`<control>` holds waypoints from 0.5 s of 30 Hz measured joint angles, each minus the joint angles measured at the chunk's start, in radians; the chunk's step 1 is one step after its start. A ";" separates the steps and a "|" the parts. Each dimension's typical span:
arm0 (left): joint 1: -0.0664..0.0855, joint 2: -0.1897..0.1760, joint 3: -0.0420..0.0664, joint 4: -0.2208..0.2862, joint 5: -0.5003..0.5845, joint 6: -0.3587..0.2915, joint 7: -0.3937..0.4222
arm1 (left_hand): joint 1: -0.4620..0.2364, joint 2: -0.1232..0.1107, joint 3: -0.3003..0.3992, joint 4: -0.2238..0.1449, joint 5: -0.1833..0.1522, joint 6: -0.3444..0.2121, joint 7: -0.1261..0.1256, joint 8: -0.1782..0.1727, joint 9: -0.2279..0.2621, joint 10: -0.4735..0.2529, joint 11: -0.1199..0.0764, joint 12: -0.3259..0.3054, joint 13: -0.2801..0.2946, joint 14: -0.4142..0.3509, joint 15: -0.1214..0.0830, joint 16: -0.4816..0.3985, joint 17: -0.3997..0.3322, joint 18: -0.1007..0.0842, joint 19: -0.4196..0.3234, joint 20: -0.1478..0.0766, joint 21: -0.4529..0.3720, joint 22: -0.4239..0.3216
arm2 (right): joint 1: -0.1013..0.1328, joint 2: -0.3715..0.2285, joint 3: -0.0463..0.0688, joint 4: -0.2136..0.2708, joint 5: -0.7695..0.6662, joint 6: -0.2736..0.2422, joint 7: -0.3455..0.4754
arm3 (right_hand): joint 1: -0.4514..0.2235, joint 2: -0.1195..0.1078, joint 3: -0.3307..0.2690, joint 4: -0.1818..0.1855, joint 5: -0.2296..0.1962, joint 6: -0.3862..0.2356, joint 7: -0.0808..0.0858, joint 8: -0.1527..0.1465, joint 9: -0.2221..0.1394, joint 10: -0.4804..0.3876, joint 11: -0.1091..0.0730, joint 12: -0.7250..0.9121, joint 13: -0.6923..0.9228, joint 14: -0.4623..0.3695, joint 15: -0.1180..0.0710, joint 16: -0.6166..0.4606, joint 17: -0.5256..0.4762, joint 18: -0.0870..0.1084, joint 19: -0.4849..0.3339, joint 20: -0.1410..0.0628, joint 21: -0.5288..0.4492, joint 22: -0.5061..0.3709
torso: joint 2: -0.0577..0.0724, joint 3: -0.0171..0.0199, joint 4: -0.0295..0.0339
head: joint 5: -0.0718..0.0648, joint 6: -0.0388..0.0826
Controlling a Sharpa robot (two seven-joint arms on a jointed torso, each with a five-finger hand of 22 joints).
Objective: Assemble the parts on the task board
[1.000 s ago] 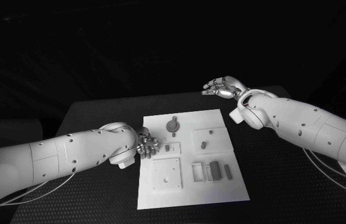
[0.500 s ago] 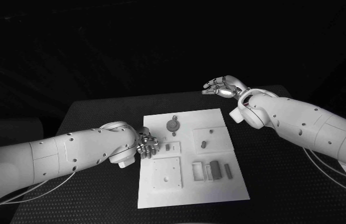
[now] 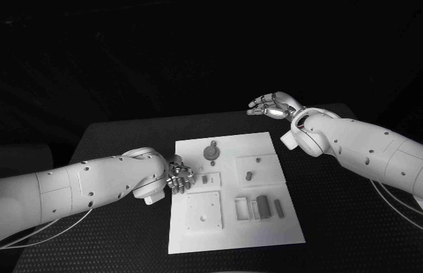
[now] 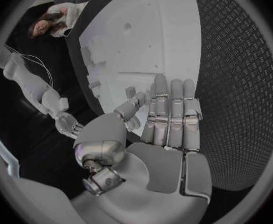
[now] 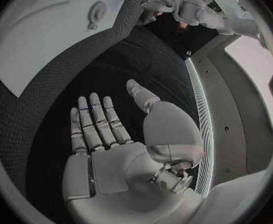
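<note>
Barely begun: parts [image 3: 259,206] lie loose on the board [image 3: 233,236] (none seated), left hand [image 3: 179,176] and right hand [image 3: 273,107] open-fingered, empty.

Left hand [image 4: 164,119] empty (fingers straight, together), above task board [image 4: 167,40] edge

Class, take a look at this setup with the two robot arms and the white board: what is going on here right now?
A two-armed robot is set to assemble small parts on the white task board in the middle of the black table. The left hand hangs at the board's left edge, fingers out flat, holding nothing. The right hand is raised beyond the board's far right corner, also open and empty. Grey parts such as the toothed round piece and the upright blocks sit on the board, untouched.
</note>
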 measured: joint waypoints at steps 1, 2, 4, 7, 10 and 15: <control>0.000 0.000 0.000 0.000 0.002 0.000 0.000 | 0.000 0.000 0.000 0.000 0.000 0.000 0.000 0.000 0.000 0.000 0.000 0.000 0.000 0.000 0.000 0.002 0.000 0.000 0.000 0.000 0.003 0.001 | 0.000 0.000 0.000 0.000 0.000 0.000 0.000 | 0.000 0.000 0.000 0.000 0.000 0.000 0.000 0.000 0.000 0.000 0.000 0.000 0.000 0.000 0.000 0.000 0.000 0.000 0.000 0.000 0.000 0.000 | 0.000 -0.0002 0.0001 | 0.000 0.000; 0.000 -0.001 0.000 0.000 0.004 0.000 0.001 | 0.000 0.000 0.000 0.000 0.000 0.000 0.000 0.000 0.000 0.000 0.000 0.000 0.000 0.000 0.000 0.002 0.000 0.000 0.000 0.000 0.004 0.001 | 0.000 0.000 0.000 0.000 0.000 0.000 0.000 | 0.000 0.000 0.000 0.000 0.000 0.000 0.000 0.000 0.000 0.000 0.000 0.000 0.000 0.000 0.000 0.000 0.000 0.000 0.000 0.000 0.000 0.000 | 0.000 -0.0004 0.0002 | 0.000 0.000; 0.000 -0.001 0.000 0.000 0.008 0.001 0.001 | 0.000 0.000 0.001 -0.001 0.000 0.000 0.000 0.000 0.000 0.001 0.001 0.000 0.000 0.000 0.000 0.002 -0.001 0.000 0.000 0.000 0.004 0.001 | 0.000 0.000 0.000 0.000 0.000 0.000 0.000 | 0.000 0.000 0.000 0.000 0.000 0.000 0.000 0.000 0.000 0.000 0.000 0.000 0.000 0.000 0.000 0.000 0.000 0.000 0.000 0.000 0.000 0.000 | 0.000 -0.0005 0.0006 | 0.000 0.000; 0.000 -0.001 0.000 -0.001 0.014 0.003 0.002 | 0.000 0.000 0.003 -0.003 0.000 0.000 0.000 0.000 0.000 0.003 0.000 0.003 0.000 0.000 0.000 0.002 -0.001 0.000 0.000 0.000 0.004 0.003 | 0.000 0.000 0.000 0.000 0.000 0.000 0.000 | 0.000 0.000 0.000 0.000 0.000 0.000 0.000 0.000 0.000 0.000 0.000 0.000 0.000 0.000 0.000 0.000 0.001 0.000 0.000 0.000 0.000 0.001 | 0.000 -0.0010 0.0010 | -0.001 0.000; 0.000 -0.001 0.000 -0.002 0.021 0.005 0.004 | -0.002 0.002 0.003 -0.003 0.000 0.002 -0.002 0.000 0.000 0.005 -0.002 0.004 0.001 0.000 0.000 0.002 -0.002 0.000 0.000 0.000 0.004 0.004 | 0.000 0.000 0.000 0.000 0.000 0.000 0.000 | 0.000 0.000 0.000 0.000 0.000 0.000 0.000 0.000 0.000 0.000 0.000 0.000 -0.001 0.000 0.000 0.000 0.001 0.000 0.000 0.000 0.000 0.001 | 0.000 -0.0011 0.0012 | -0.001 0.000; 0.000 -0.002 0.000 -0.004 0.032 0.008 0.008 | -0.004 0.004 0.006 0.000 0.000 0.002 -0.002 0.000 0.000 0.007 0.000 0.004 0.001 0.000 0.000 0.006 -0.003 0.000 0.004 -0.004 0.004 0.006 | -0.001 0.000 0.000 0.000 0.000 0.000 0.000 | 0.000 0.000 0.000 0.000 0.000 0.000 0.000 0.000 -0.001 0.000 0.000 0.000 -0.001 0.000 0.000 0.000 0.001 0.000 0.000 0.000 0.000 0.001 | 0.001 -0.0015 0.0012 | -0.001 0.000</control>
